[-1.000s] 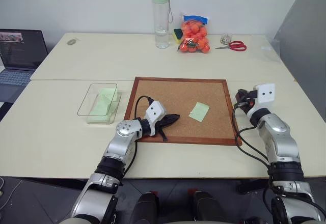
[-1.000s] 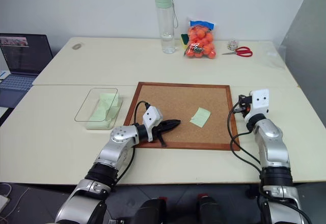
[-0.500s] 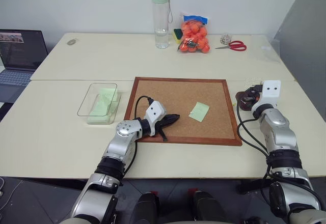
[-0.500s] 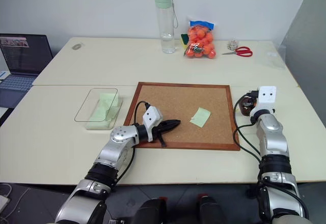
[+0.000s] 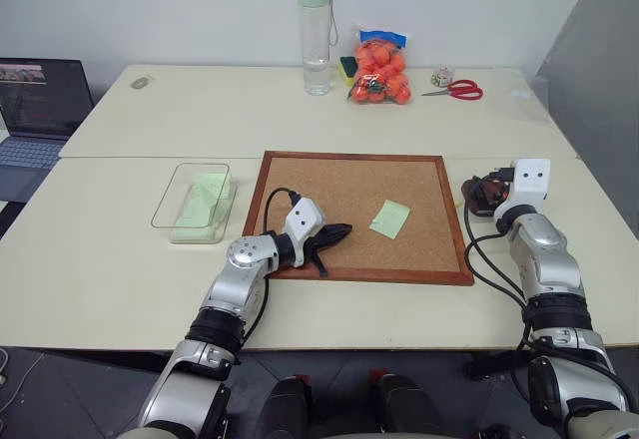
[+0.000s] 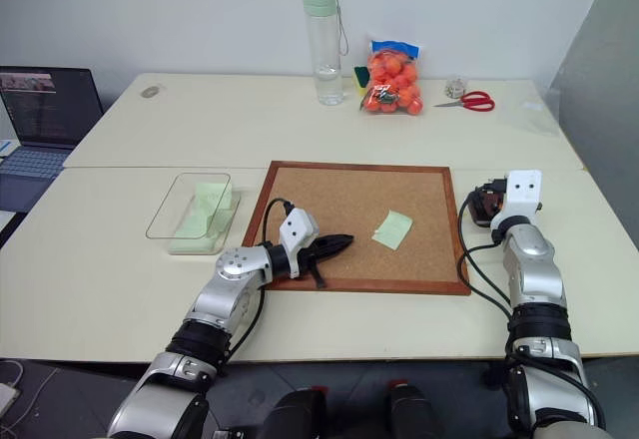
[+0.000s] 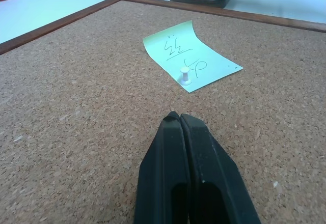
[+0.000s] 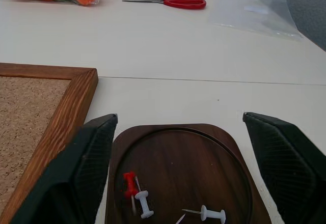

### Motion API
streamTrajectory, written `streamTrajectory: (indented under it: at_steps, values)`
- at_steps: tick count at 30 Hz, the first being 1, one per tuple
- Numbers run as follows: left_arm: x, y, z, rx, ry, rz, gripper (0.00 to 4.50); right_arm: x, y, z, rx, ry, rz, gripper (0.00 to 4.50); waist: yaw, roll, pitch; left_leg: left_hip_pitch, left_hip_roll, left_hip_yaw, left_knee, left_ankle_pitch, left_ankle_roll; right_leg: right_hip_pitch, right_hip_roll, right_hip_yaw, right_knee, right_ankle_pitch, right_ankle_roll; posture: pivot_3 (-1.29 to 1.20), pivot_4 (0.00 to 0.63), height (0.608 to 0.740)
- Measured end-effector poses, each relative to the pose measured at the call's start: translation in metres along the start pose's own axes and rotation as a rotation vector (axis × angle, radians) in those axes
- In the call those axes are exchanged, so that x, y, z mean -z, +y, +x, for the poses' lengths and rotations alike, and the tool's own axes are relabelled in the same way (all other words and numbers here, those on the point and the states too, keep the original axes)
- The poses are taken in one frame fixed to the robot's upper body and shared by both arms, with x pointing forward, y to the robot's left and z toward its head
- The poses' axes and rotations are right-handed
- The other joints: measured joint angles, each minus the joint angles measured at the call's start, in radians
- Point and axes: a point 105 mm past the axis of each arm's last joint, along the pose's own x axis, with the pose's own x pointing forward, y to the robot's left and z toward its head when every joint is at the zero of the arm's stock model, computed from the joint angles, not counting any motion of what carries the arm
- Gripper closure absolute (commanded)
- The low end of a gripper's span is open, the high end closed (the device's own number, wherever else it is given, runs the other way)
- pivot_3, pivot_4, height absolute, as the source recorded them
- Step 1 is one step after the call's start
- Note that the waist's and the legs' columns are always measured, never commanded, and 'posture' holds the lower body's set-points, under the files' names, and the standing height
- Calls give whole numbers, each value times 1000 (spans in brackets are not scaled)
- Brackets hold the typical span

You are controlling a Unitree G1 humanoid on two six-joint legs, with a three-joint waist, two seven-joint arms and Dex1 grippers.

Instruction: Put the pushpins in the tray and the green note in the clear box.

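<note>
1. Black left pincer (image 7: 179, 119) closed, empty, low over the cork of the corkboard (image 5: 329, 185), aimed at the green note (image 7: 191, 56)
2. Green note lies near mid-board, just ahead of that pincer, one white pushpin (image 7: 185, 75) stuck through it near the closer edge; far edge curls up
3. Note is thin, limp paper, will tear if dragged while pinned; pin head small, hard, likely slippery; judge: pinch the head's waist and pull straight out, then take the paper by the curled edge
4. Right pincer (image 8: 188, 158) wide open, empty, hovering over the tray (image 8: 229, 142), which sits on the table (image 8: 168, 46) just beside the board's right frame
5. Tray holds loose pushpins (image 8: 136, 196), red and white seen
6. Clear box (image 5: 190, 200), left of the board, has pale green paper inside
</note>
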Motion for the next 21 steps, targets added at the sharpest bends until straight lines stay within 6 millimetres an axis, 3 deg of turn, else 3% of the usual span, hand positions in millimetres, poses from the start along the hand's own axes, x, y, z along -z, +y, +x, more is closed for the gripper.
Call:
streamTrajectory:
  at_steps: [6,8,11,12,15,21]
  values:
    - [0,0,0,0,0,0,4500,0,1,0,-8,-4,-2,29,0,0,0,0,0,0,0,0,0,0,0,0,0,0,0,0,150,740]
    - [0,0,0,0,0,0,4500,-3,9,-3,-70,-24,-18,29,0,0,0,0,0,0,0,0,0,0,0,0,0,0,0,0,150,740]
    - [0,0,0,0,0,-1,4500,-10,38,-14,-257,-80,-55,29,0,1,0,0,0,0,0,0,0,0,1,0,0,0,0,0,150,740]
    - [0,0,0,0,1,-1,4500,-11,59,-23,-378,-107,-63,29,-2,1,0,0,0,0,0,0,0,0,1,0,0,0,0,0,150,740]
    - [0,0,0,0,2,-2,4500,-11,90,-43,-574,-133,-95,29,0,1,-1,0,0,-1,0,0,0,1,0,-1,0,0,0,0,150,740]
    - [1,0,0,-1,3,-2,4500,1,127,-72,-809,-124,-129,29,0,1,-1,1,0,-1,0,0,0,0,0,-1,1,0,0,0,150,740]
